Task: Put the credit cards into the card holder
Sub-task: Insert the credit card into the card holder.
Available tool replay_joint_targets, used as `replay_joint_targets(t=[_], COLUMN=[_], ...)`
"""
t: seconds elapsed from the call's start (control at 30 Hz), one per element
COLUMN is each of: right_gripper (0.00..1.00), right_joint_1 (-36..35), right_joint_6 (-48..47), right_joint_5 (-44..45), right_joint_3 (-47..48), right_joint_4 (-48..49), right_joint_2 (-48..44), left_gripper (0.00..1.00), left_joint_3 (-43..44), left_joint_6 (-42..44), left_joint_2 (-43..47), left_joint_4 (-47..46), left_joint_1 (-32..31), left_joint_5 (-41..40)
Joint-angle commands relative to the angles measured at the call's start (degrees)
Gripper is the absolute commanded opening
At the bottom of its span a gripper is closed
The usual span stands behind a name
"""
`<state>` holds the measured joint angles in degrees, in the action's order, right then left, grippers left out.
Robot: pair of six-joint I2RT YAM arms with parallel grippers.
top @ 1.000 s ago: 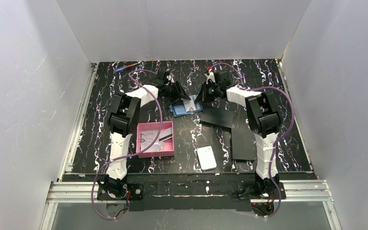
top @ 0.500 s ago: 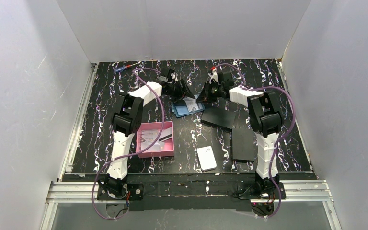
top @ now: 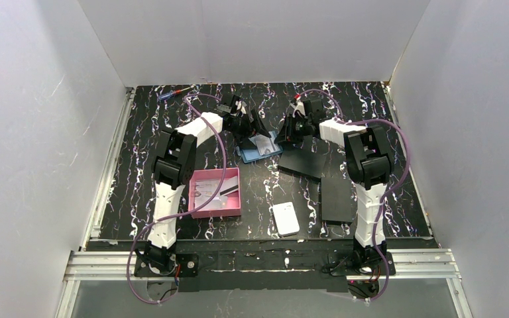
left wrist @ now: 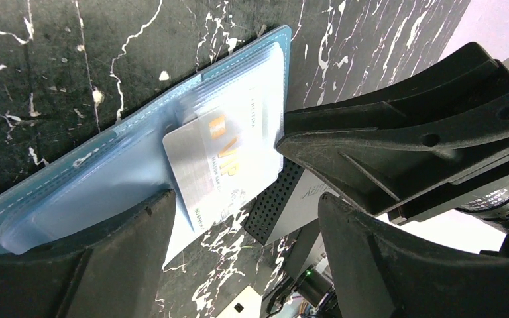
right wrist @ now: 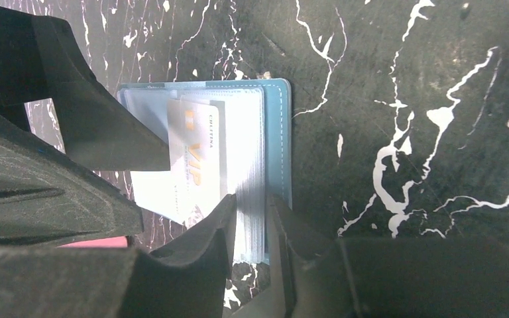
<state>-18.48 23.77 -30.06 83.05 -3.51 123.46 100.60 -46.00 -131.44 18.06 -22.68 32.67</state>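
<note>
While the holder (top: 260,147) lies open on the counter (top: 142,152) at the far middle, we see it flanked by both pincers. Our left pincer (left wrist: 244,199) is spread wide, its fingers standing either side of the holder's near edge with nothing pinched. Our right pincer (right wrist: 252,212) is only slightly parted around the edge of the clear sleeves (right wrist: 250,165); whether it touches them we cannot tell. One card (left wrist: 222,165) lies on the holder, just ahead of the left pincer.
</note>
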Motion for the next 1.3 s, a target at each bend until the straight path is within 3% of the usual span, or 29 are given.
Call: replay_joint_targets(t=[0.0,0.23,0.43,0.7,0.87,0.97,1.1,1.27], right_gripper=[0.3,0.2,0.2,0.22,0.22,0.23,0.33,0.55], right_joint_1=[-0.9,-2.1,-2.0,-1.5,-2.1,-2.2,-1.2,1.2], right_joint_6=[0.1,2.9,4.9,3.5,5.5,8.2,4.7,-1.2], right_joint_5=[-0.7,-2.5,-4.4,-4.0,-6.7,-7.5,-4.5,3.5], right_joint_3=[0.9,-1.1,-2.3,-1.5,-1.9,-3.8,-1.6,3.2], right_joint_4=[0.4,4.8,8.0,6.2,8.1,11.7,6.2,-3.8], right_joint_2=[1.4,1.1,-0.6,-1.0,-0.1,-1.0,-1.6,-3.9], left_gripper=[0.77,0.72,0.75,0.78,0.79,0.79,0.8,0.85], left_joint_3=[0.0,7.1,11.6,14.9,13.4,15.8,18.4,18.4], left_joint_6=[0.8,0.5,0.9,8.1,2.0,1.6,6.1,11.9], left_joint_2=[0.7,-1.9,-5.0,-4.9,-6.0,-7.6,-7.1,-1.7], left_joint_4=[3.1,3.0,5.7,12.3,5.0,5.2,10.9,16.3], left_joint_1=[-0.6,-3.4,-4.2,-3.5,-3.2,-3.3,-2.9,0.3], left_joint_5=[0.9,0.7,-0.1,0.0,5.7,6.8,4.8,5.7])
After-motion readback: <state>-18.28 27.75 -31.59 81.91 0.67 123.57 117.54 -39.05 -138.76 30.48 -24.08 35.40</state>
